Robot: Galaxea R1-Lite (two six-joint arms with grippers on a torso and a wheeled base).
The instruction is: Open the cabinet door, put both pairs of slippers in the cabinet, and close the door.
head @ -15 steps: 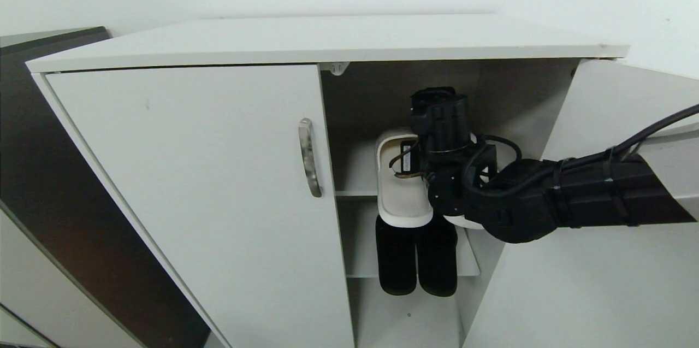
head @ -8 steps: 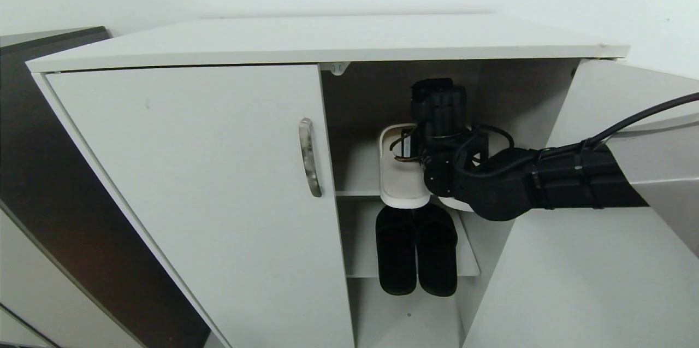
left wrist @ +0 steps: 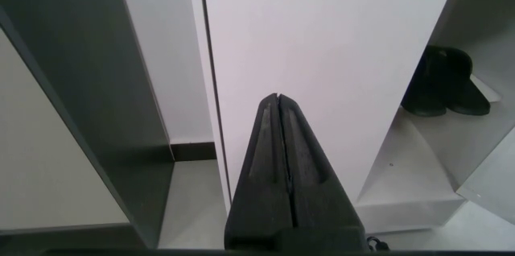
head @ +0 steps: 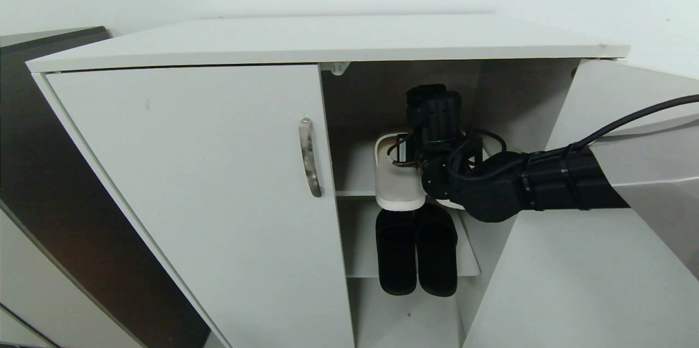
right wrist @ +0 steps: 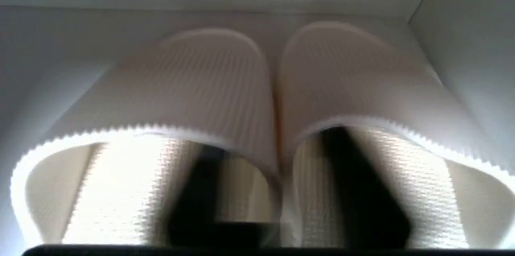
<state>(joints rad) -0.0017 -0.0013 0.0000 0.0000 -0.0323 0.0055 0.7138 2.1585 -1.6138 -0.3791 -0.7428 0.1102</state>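
Note:
The pair of white slippers [head: 396, 184] lies on the cabinet's upper shelf [head: 355, 187], heels jutting over its front edge. My right gripper [head: 408, 155] reaches in from the right and is opening to let go of them. In the right wrist view its dark fingers [right wrist: 346, 179] sit under the straps of the white slippers [right wrist: 265, 95]. The black slippers [head: 416, 252] rest side by side on the lower shelf [head: 360, 263], heels overhanging. My left gripper [left wrist: 278, 101] is shut on nothing, low in front of the closed left door [left wrist: 322, 47], with the black slippers [left wrist: 447, 83] beyond it.
The left door [head: 207, 184] is closed, its metal handle [head: 309, 157] by the opening. The right door [head: 579, 282] stands swung wide open under my right arm. A dark panel [head: 65, 173] leans to the cabinet's left. The cabinet floor [head: 407, 318] is bare.
My right arm has pushed deeper into the cabinet with the white slippers. They went from hanging in front of the black pair to lying on the upper shelf.

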